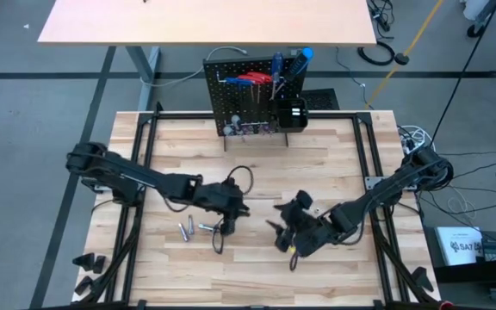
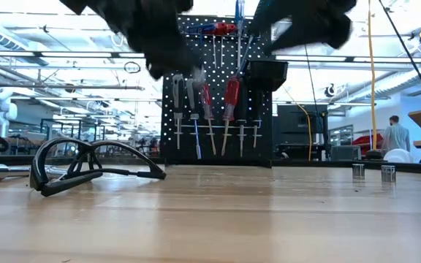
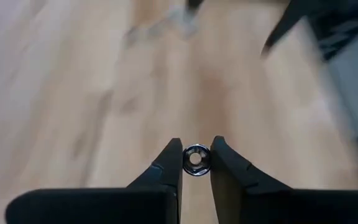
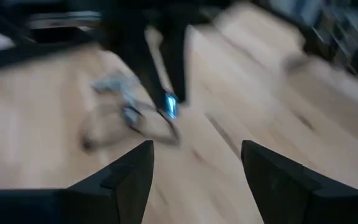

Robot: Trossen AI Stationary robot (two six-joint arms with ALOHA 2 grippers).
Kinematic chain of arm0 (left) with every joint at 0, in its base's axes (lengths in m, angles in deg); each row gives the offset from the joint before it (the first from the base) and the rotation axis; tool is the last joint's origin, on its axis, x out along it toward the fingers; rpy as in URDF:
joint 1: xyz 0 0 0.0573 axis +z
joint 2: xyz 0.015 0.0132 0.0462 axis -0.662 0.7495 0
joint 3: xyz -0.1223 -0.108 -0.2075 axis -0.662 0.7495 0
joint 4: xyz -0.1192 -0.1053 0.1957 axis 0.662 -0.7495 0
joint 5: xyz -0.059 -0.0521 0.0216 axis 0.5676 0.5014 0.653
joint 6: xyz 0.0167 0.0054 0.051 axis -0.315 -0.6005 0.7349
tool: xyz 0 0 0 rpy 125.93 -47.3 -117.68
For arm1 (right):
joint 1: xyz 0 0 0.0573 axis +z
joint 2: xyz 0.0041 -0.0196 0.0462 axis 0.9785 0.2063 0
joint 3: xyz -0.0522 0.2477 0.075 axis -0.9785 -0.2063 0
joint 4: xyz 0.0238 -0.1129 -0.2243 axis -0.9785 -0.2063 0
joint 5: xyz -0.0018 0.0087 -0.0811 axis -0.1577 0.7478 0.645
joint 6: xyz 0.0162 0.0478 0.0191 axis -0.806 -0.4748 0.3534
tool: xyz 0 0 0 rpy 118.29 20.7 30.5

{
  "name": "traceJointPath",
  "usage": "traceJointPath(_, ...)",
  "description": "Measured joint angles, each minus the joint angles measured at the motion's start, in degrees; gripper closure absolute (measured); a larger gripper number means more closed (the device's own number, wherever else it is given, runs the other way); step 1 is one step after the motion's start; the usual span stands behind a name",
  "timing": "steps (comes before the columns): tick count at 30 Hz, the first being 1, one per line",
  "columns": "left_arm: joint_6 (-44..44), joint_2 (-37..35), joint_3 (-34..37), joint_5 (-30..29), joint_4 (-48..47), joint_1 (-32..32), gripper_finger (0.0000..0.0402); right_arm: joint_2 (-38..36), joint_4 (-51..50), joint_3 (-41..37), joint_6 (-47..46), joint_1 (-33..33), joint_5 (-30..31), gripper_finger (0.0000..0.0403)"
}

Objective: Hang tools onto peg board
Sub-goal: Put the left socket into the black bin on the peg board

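The peg board (image 1: 252, 99) stands upright at the table's far edge, and red and blue screwdrivers (image 2: 218, 102) hang on its hooks. My left gripper (image 3: 196, 155) hovers over the table's middle (image 1: 233, 213), shut on a small silver bit (image 3: 196, 160). To its right my right gripper (image 4: 194, 171) is open with nothing between its fingers (image 1: 281, 232). A pair of black-framed glasses lies on the table below the left gripper. Three more silver bits (image 1: 192, 229) lie on their sides left of it. My left gripper pinches the bit between its two fingertips, which press on opposite sides of its round wall (image 3: 187, 162). The bit's hollow end faces back toward the wrist camera. The fingers slant down toward the table's right side. The bit is lifted clear of the table.
A small black bin (image 1: 291, 112) is fixed to the peg board's right side. Two small silver pieces (image 2: 371, 172) stand on the table to the right in the low view. Bare wood lies between the grippers and the peg board. A person (image 2: 395, 135) stands far off in the room.
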Motion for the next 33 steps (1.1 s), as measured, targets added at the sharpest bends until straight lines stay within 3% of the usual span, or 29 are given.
traceJointPath(5, -0.50, -5.66, 7.85, 12.27, 19.79, -0.39, 0.0350, 4.19, 19.80, 0.03, 18.88, 0.90, 1.60, 0.0170)
traceJointPath(8, -4.90, -7.31, 14.32, 16.05, 33.64, -0.45, 0.0350, 6.07, 28.26, 0.02, 30.35, 0.81, 2.52, 0.0170)
traceJointPath(13, -14.88, -7.63, 24.01, 16.53, 55.27, -0.43, 0.0350, 8.93, 43.00, 0.61, 48.17, 1.37, 3.31, 0.0170)
traceJointPath(18, -23.10, -7.64, 29.04, 9.98, 71.36, -0.38, 0.0350, 13.23, 51.63, 3.27, 64.62, 1.58, 4.23, 0.0170)
traceJointPath(25, -24.23, -7.62, 29.18, 9.22, 73.69, -0.89, 0.0350, 19.00, 56.46, 11.42, 82.58, 0.56, 13.03, 0.0170)
traceJointPath(33, -24.23, -7.62, 29.12, 8.99, 75.51, -2.04, 0.0350, 20.92, 56.38, 16.55, 87.85, -1.61, 13.01, 0.0170)
